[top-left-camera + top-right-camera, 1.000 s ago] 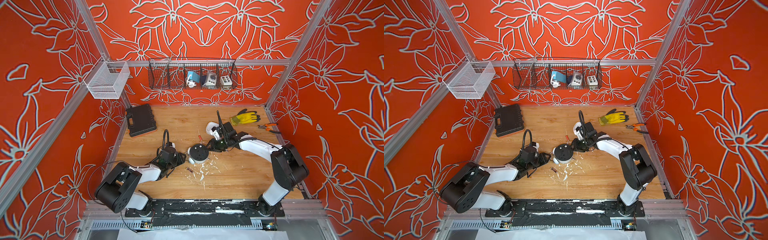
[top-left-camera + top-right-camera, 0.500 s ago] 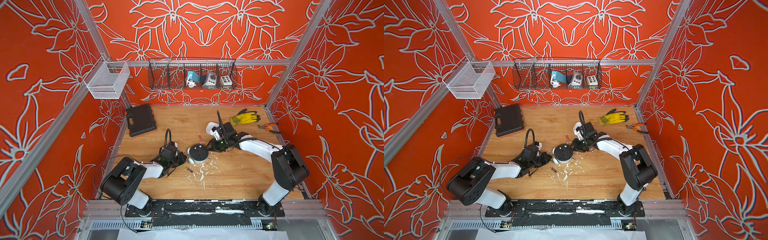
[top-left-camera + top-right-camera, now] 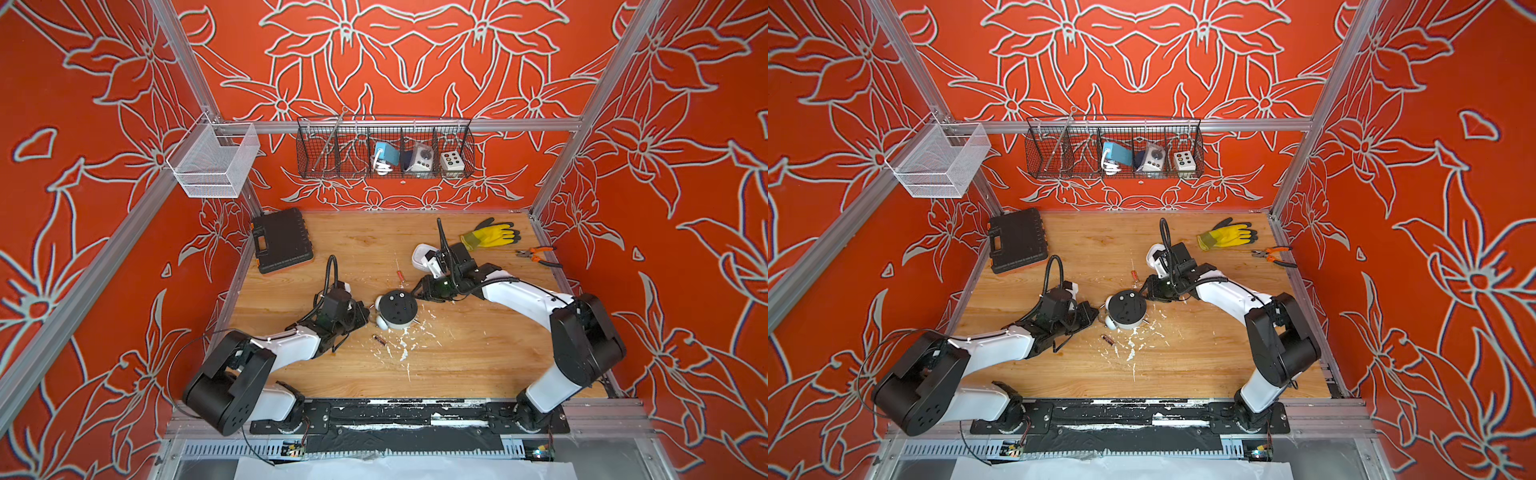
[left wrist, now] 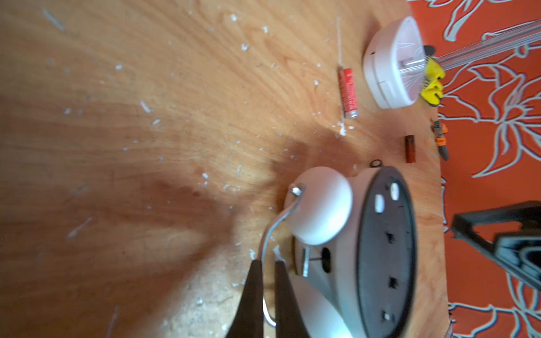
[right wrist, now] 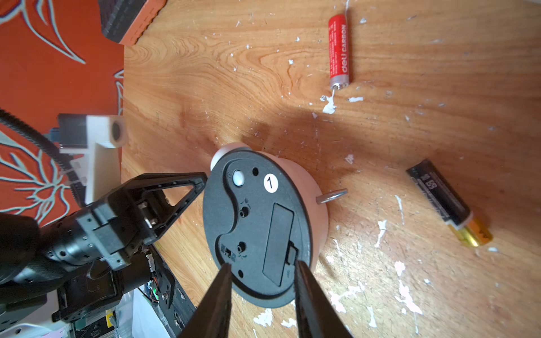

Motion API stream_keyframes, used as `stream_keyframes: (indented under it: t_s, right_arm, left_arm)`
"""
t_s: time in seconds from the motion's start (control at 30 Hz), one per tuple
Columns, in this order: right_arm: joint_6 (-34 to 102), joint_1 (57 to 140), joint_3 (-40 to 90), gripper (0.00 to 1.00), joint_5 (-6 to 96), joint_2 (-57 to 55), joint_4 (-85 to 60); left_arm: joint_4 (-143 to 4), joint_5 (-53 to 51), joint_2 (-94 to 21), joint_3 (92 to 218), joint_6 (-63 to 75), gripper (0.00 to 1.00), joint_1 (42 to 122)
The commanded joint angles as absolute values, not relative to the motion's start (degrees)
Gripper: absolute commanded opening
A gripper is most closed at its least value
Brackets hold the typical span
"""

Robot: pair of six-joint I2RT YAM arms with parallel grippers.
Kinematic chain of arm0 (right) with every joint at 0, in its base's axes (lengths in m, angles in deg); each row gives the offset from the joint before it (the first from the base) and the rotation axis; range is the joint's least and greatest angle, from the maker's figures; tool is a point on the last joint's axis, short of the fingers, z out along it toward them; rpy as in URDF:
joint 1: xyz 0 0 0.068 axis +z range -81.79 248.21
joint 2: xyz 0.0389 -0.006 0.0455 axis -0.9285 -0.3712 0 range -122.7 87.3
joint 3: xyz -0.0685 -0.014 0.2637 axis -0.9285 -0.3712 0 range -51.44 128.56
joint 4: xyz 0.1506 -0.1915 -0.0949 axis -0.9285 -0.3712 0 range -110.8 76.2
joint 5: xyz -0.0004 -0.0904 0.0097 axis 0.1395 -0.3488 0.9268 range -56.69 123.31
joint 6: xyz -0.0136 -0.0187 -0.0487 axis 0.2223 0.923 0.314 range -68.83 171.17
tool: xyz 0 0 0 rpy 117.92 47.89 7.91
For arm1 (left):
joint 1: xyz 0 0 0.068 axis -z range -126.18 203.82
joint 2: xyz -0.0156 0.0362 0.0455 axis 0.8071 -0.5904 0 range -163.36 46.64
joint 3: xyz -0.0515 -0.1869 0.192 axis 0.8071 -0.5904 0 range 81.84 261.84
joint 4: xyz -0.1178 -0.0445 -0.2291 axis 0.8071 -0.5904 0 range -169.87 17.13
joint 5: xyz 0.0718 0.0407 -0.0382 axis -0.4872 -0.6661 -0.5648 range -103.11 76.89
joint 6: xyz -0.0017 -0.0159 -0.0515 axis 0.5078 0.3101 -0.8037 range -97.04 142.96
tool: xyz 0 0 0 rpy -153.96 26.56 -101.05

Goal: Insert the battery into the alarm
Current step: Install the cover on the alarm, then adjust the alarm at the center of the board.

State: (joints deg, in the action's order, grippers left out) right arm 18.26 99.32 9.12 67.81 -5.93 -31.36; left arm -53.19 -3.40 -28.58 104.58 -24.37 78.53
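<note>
Carefully: the left claw is pinched shut on the wire handle of the white round alarm clock, which lies face-down. The right claw, half open and empty, brackets the black battery cover; hook its latch and lift gently. The black-and-gold battery lies on the wooden bench, just on the near side of the clock.

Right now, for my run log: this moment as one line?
left tool: shut on alarm handle | right tool: open over closed battery cover | black battery: loose on table

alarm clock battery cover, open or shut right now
Shut, it seems. The battery cover lies flush in the back of the alarm clock, and the black battery lies out on the table beside it.
</note>
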Motion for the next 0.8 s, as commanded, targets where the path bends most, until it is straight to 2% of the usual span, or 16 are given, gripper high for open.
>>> stream_keyframes:
  t_s: [0.0, 0.27, 0.37, 0.5, 0.57, 0.77]
  right_arm:
    - [17.94, 99.34, 8.33, 0.37, 66.95, -4.66, -31.38]
    - [17.99, 99.35, 7.96, 0.37, 67.23, -5.01, -30.84]
    - [18.0, 99.38, 7.98, 0.37, 67.4, -5.15, -30.84]
    - [18.06, 99.38, 7.98, 0.37, 67.33, -5.03, -30.93]
    - [18.09, 99.41, 7.82, 0.37, 67.23, -4.9, -30.95]
    - [17.96, 99.4, 7.63, 0.37, 67.06, -4.73, -31.02]
  left_arm:
    - [-56.25, -5.1, -24.58, 105.94, -23.5, 0.0, 77.34]
    - [-58.45, -4.95, -21.7, 106.4, -22.01, 0.0, 75.55]
    - [-57.73, -2.87, -24.23, 106.41, -21.61, 0.23, 75.44]
    - [-55.74, 0.76, -27.92, 106.56, -21.17, 0.34, 75.44]
    - [-55.26, 2.21, -29.73, 106.89, -21.07, 0.35, 75.42]
    - [-52.35, 4.04, -34.33, 106.43, -21.32, 0.28, 75.41]
